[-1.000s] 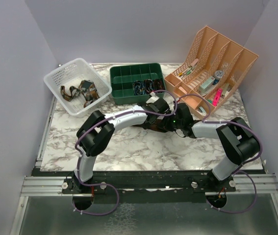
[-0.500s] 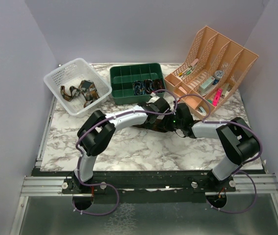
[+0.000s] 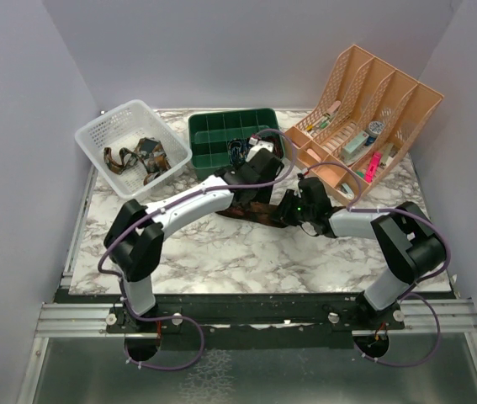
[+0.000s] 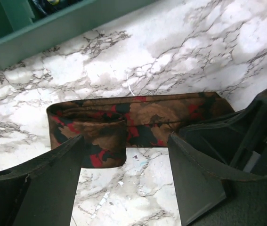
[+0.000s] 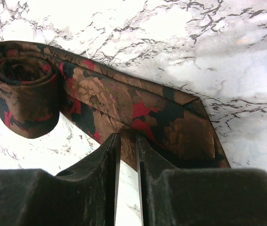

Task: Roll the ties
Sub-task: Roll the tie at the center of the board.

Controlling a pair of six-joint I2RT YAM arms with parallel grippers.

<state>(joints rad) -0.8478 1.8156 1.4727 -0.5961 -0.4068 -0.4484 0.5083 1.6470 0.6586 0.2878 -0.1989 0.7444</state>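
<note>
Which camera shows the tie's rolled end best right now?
Right wrist: the tie fills the frame, and the coil's inner layers show end-on. Left wrist sees mostly the roll's outside. In the top view it is just a dark strip.

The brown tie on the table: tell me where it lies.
In the top view the brown tie lies mid-table, just in front of the green tray, its flat part under the right claw.

Robot lab test cell: plain walls (image 3: 221, 50) round marble-look table (image 3: 221, 252), arms (image 3: 192, 204) bolted to alu rail (image 3: 255, 320).
</note>
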